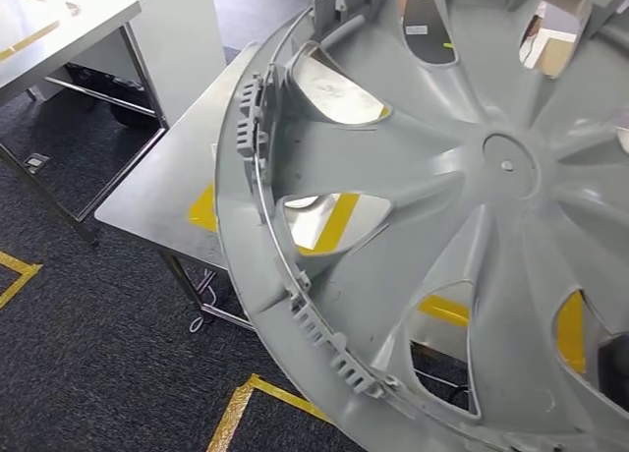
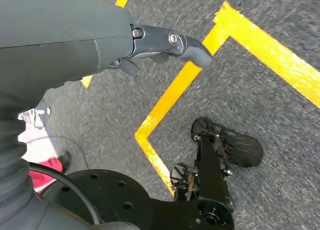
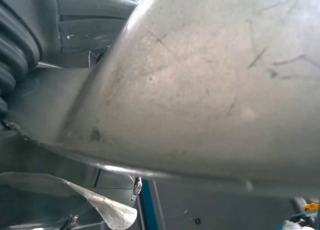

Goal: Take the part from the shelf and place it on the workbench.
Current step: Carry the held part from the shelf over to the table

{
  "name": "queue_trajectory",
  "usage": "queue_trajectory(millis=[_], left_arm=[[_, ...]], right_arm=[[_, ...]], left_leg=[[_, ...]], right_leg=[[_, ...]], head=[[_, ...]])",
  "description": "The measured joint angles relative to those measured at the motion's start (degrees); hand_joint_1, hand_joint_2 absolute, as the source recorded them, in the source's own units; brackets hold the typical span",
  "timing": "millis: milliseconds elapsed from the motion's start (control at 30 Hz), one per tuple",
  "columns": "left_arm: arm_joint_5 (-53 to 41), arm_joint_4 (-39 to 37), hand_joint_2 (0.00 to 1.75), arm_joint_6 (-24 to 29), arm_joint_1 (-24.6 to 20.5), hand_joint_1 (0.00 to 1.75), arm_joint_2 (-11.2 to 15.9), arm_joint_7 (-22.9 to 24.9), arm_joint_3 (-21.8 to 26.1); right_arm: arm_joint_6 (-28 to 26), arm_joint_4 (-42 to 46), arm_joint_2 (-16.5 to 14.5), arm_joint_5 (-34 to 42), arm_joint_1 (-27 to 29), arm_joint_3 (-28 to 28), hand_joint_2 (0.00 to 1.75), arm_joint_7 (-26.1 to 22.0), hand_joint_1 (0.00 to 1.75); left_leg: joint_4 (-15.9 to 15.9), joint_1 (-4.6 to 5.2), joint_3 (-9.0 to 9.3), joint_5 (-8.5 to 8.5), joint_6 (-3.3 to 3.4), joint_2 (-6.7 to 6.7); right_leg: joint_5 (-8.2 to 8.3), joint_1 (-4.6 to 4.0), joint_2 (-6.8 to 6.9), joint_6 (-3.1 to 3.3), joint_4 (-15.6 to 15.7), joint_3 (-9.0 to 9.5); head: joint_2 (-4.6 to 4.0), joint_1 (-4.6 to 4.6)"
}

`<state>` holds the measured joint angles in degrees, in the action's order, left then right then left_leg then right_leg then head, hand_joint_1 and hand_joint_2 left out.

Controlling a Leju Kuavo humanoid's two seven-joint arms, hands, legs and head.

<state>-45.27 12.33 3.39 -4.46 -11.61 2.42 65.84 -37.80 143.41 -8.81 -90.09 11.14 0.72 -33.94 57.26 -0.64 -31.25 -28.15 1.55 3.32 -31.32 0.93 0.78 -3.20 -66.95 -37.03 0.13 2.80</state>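
We carry the wheel cover (image 1: 460,226) in front of us in our right hand (image 3: 75,25), grip hidden, while our left hand (image 2: 166,42) hangs empty, fingers loose.

Dark grey carpet (image 1: 104,324) covers the floor, crossed by yellow tape lines (image 1: 245,403) — one forms a corner. A steel-topped table (image 1: 167,172) on metal legs carries yellow strips; beside its far-left corner stands a white table (image 1: 67,20).
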Motion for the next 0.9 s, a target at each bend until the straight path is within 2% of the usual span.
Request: queue_trajectory(millis=[67,100,133,200,233,300,333,367,400,433,467,500,533,567,600,633,700,733,800,867,900], left_arm=[[-0.15,0.01,1.75,0.01,-0.10,0.00,-0.01,-0.02,-0.01],[-0.23,0.02,1.75,0.02,-0.12,0.00,0.02,-0.02,-0.02],[-0.31,0.02,1.75,0.03,-0.14,0.00,0.04,-0.02,-0.02],[-0.32,0.02,1.75,0.02,-0.20,0.00,0.03,0.03,-0.03],[-0.12,0.02,1.75,-0.10,-0.23,0.00,0.05,0.24,-0.03],[0.78,0.02,1.75,-0.62,-0.25,0.00,0.13,1.39,0.04],[1.29,0.02,1.75,-0.91,-0.21,0.00,0.16,2.16,0.09],[1.65,0.02,1.75,-1.12,-0.10,0.00,0.18,2.85,0.14],[1.82,0.02,1.75,-1.20,0.03,0.00,0.18,3.26,0.16],[1.90,0.02,1.75,-1.22,0.16,0.00,0.20,3.53,0.17],[1.91,0.02,1.75,-1.21,0.23,0.00,0.25,3.64,0.17],[1.86,0.02,1.75,-1.17,0.24,0.00,0.32,3.67,0.17],[1.73,0.02,1.75,-1.14,0.23,0.00,0.43,3.68,0.17],[1.60,0.02,1.75,-1.12,0.22,0.00,0.50,3.64,0.17],[1.44,0.02,1.75,-1.08,0.20,0.00,0.55,3.57,0.17],[1.30,0.02,1.75,-1.04,0.18,0.00,0.58,3.46,0.17],[1.05,0.02,1.75,-0.92,0.11,0.00,0.46,3.19,0.16],[0.95,0.03,1.75,-0.88,0.06,0.00,0.39,3.09,0.16],[0.83,0.05,1.75,-0.81,0.02,0.00,0.32,2.99,0.15],[0.81,0.07,1.75,-0.75,0.16,0.00,0.41,2.98,0.15],[0.81,0.07,1.75,-0.73,0.24,0.00,0.43,2.98,0.15]], right_arm=[[0.00,0.01,-0.01,0.02,-0.05,0.00,1.75,0.00,1.75],[-0.01,0.01,-0.02,0.03,-0.07,0.00,1.75,0.01,1.75],[-0.01,0.00,-0.02,0.04,-0.06,0.01,1.75,0.03,1.75],[-0.01,0.01,-0.02,0.04,0.00,0.02,1.75,0.08,1.75],[0.00,0.01,-0.02,0.05,0.00,0.02,1.75,0.13,1.75],[0.00,0.01,-0.02,0.05,-0.07,-0.08,1.75,0.31,1.75],[0.00,-0.01,-0.02,0.05,-0.12,-0.13,1.75,0.43,1.75],[0.00,-0.04,-0.02,0.03,-0.13,-0.19,1.75,0.51,1.75],[0.01,-0.08,-0.02,0.03,-0.13,-0.21,1.75,0.56,1.75],[0.01,-0.12,-0.02,0.02,-0.12,-0.21,1.75,0.57,1.75],[0.00,-0.15,-0.02,0.01,-0.12,-0.22,1.75,0.57,1.75],[0.00,-0.17,-0.02,0.00,-0.12,-0.23,1.75,0.57,1.75],[0.00,-0.18,-0.02,-0.01,-0.13,-0.23,1.75,0.58,1.75],[0.00,-0.19,-0.02,-0.01,-0.15,-0.25,1.75,0.60,1.75],[0.00,-0.19,-0.02,0.00,-0.15,-0.26,1.75,0.62,1.75],[0.01,-0.20,-0.02,0.00,-0.15,-0.27,1.75,0.64,1.75],[0.00,-0.21,-0.01,0.01,-0.04,-0.28,1.75,0.68,1.75],[0.00,-0.21,-0.01,0.01,0.04,-0.28,1.75,0.69,1.75],[0.00,-0.21,0.00,0.01,-0.01,-0.28,1.75,0.69,1.75],[0.01,-0.24,0.00,0.03,-0.12,-0.28,1.75,0.67,1.75],[0.01,-0.27,0.00,0.04,-0.11,-0.28,1.75,0.66,1.75]], left_leg=[[0.10,0.23,0.25,-0.27,-0.47,0.83],[0.16,0.36,0.34,-0.35,-0.73,1.14],[0.17,0.47,0.41,-0.37,-1.00,1.46],[0.17,0.33,0.60,-0.49,-1.63,2.03],[0.65,0.19,0.53,-1.01,-1.99,1.58],[5.09,-0.01,-1.25,-3.91,-2.53,-0.62],[9.08,-0.02,-3.01,-5.92,-2.64,-1.76],[13.31,-0.02,-4.97,-7.69,-2.69,-2.35],[16.47,-0.02,-6.51,-8.65,-2.71,-2.54],[17.96,-0.01,-7.39,-8.49,-2.67,-2.62],[17.03,0.00,-7.20,-7.04,-2.55,-2.76],[14.02,-0.01,-6.10,-4.70,-2.34,-3.25],[9.91,-0.05,-4.54,-2.16,-2.06,-4.58],[5.92,-0.19,-2.97,-0.47,-1.74,-6.09],[3.13,-0.26,-1.86,0.37,-1.54,-7.31],[1.70,-0.29,-1.33,0.43,-1.40,-8.13],[1.11,-0.24,-1.12,0.20,-1.10,-7.35],[0.86,-0.29,-1.07,0.33,-0.81,-6.76],[0.35,-0.47,-0.94,0.61,-0.15,-5.27],[0.28,-0.32,-0.94,0.57,0.22,-3.60],[0.29,-0.26,-0.94,0.52,0.28,-2.74]], right_leg=[[2.56,-0.22,1.83,0.39,7.68,4.22],[2.90,-0.34,2.33,0.69,9.46,5.24],[2.75,-0.51,2.29,1.05,9.82,5.43],[3.05,-0.47,1.16,1.78,9.91,5.30],[3.18,-0.41,0.66,2.15,10.00,5.29],[3.47,-0.17,-0.30,2.78,10.19,5.45],[3.52,-0.19,-0.82,2.96,10.19,5.40],[3.56,-0.23,-1.43,3.10,10.17,5.36],[3.57,-0.27,-2.07,3.17,10.16,5.35],[3.58,-0.32,-2.81,3.21,10.12,5.37],[3.57,-0.34,-3.57,3.20,10.06,5.41],[3.56,-0.34,-4.31,3.18,10.00,5.46],[3.52,-0.32,-5.00,3.11,9.90,5.43],[3.44,-0.38,-5.67,2.94,9.68,5.31],[3.41,-0.35,-6.25,2.67,9.51,5.05],[3.41,-0.31,-6.82,2.33,9.38,4.74],[3.61,-0.07,-7.93,1.49,9.43,4.08],[3.56,-0.01,-7.73,1.19,9.32,3.79],[1.69,-0.13,-4.83,0.76,6.29,1.86],[-2.10,-0.19,-1.69,0.40,-1.35,-1.98],[-3.38,-0.16,-1.26,0.23,-4.85,-3.69]], head=[[0.00,-0.01],[0.00,-0.03],[0.00,-0.05],[0.00,-0.07],[0.00,-0.11],[0.00,-0.34],[0.00,-0.44],[0.00,-0.50],[0.00,-0.49],[0.00,-0.50],[0.00,-0.50],[0.00,-0.52],[0.00,-0.54],[0.00,-0.51],[0.00,-0.53],[0.00,-0.49],[0.00,-0.50],[0.00,-0.46],[0.00,-0.15],[0.00,0.22],[0.00,0.25]])
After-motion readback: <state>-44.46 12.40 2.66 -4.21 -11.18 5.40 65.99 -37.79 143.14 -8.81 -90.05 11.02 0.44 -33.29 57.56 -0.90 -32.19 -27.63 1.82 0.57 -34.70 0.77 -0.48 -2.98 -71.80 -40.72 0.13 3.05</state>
